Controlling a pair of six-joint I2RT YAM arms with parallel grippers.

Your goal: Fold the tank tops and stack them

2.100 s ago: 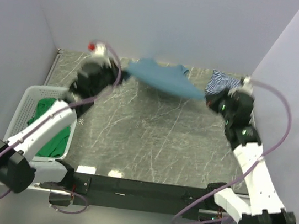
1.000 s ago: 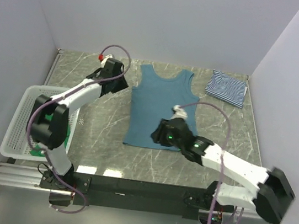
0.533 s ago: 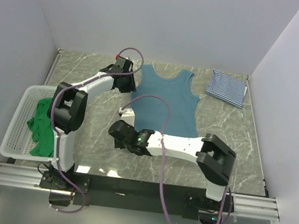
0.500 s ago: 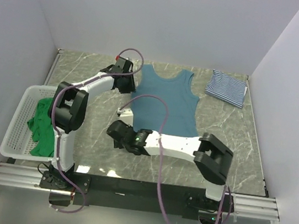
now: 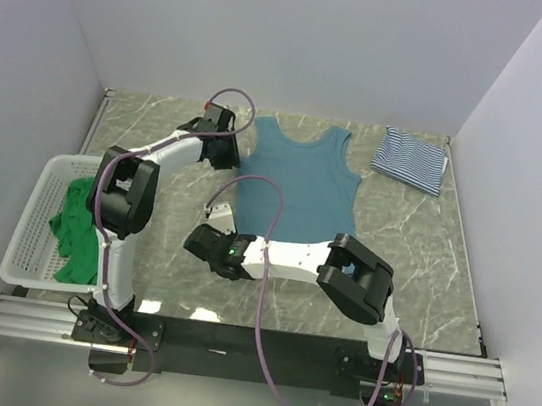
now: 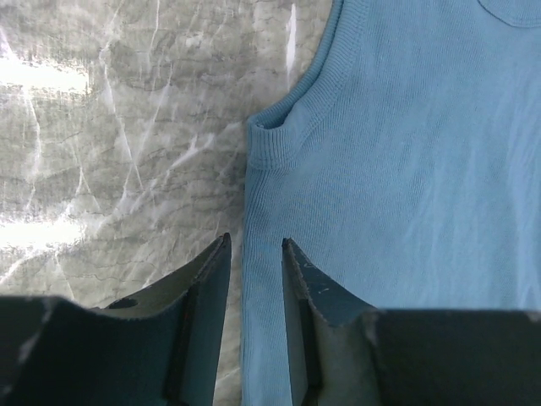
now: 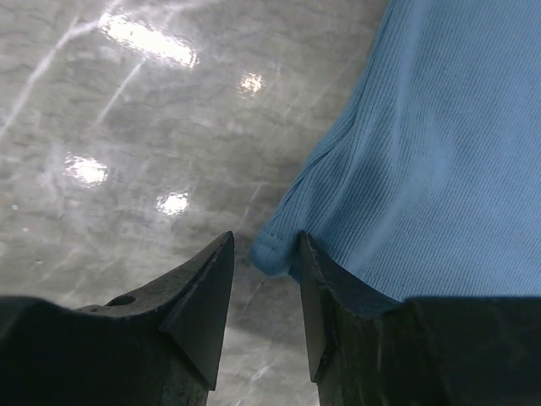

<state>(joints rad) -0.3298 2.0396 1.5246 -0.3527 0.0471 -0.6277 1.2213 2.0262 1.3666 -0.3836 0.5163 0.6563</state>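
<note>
The teal-blue tank top (image 5: 299, 182) lies flat in the middle of the table. My left gripper (image 5: 234, 159) is open, and its fingers straddle the top's left side edge just below the armhole; in the left wrist view the gripper (image 6: 254, 245) has that edge of the teal top (image 6: 406, 169) between the jaws. My right gripper (image 5: 215, 242) is open at the top's near-left hem corner; in the right wrist view the gripper (image 7: 264, 241) has the corner of the teal top (image 7: 439, 152) between the jaws. The striped tank top (image 5: 410, 160) lies folded at the back right. The green tank top (image 5: 74, 226) lies in the basket.
A white mesh basket (image 5: 37, 200) stands at the table's left edge beside the left arm. The right arm stretches low across the near part of the table towards the left. Walls close the table at the back and on both sides.
The teal top, first held up between both grippers at the back, now lies flat. The right gripper has moved across to its near-left corner and the left gripper to its left edge.
</note>
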